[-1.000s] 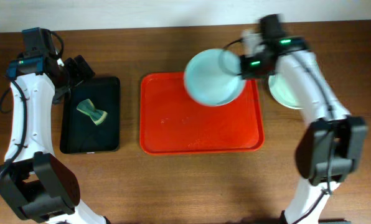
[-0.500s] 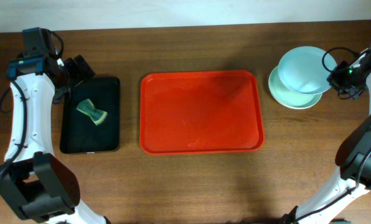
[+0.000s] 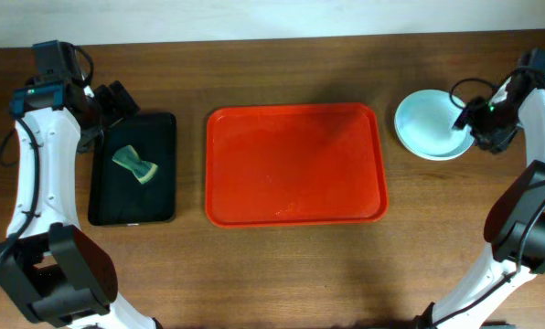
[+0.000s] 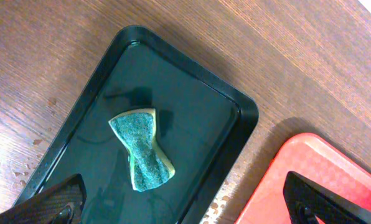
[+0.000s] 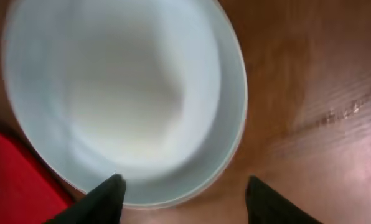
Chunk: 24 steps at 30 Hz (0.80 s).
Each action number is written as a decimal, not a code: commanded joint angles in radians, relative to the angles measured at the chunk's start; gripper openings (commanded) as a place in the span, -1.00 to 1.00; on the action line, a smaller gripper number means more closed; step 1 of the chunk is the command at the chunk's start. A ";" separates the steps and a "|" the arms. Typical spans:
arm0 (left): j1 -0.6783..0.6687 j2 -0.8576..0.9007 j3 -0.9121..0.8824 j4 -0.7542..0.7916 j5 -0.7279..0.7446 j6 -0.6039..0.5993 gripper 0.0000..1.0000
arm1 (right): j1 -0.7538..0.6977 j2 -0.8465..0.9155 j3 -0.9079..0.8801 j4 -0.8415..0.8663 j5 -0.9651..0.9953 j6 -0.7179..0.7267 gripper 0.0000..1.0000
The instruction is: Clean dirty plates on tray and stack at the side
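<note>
The plates (image 3: 426, 126) are seen stacked on the wooden table (image 3: 300, 274), just beside the right short edge of the red tray (image 3: 295, 164) and outside of it; a pale blue plate lies on top, and how many are under it cannot be told from above. The surface of the tray is shown bare. The right arm is bent inward from the right edge of the table, with its wrist turned down, so that the right gripper (image 3: 469, 123) is placed at the right rim of the stack. In the right wrist view its two fingers (image 5: 108, 199) are spread wide, one over the plate rim and the other over the wood, and nothing is clamped between them. The left arm is stretched along the left side, and the left gripper (image 3: 117, 99) is held above the far corner of a black tray (image 3: 158, 151), also released, with the fingers (image 4: 55, 202) far apart. A green sponge (image 4: 142, 149) is seen lying in this black tray, pinched in the middle
</note>
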 commanded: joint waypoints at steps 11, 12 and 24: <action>0.004 0.003 0.003 -0.002 0.015 0.006 0.98 | 0.158 -0.662 -0.295 -0.114 0.050 -0.009 0.97; 0.004 0.003 0.003 -0.002 0.015 0.006 0.98 | 0.195 -0.753 -0.354 -0.117 0.050 -0.009 0.97; 0.004 0.003 0.003 -0.002 0.015 0.006 0.98 | 0.304 -1.011 -0.443 -0.281 0.051 -0.010 0.97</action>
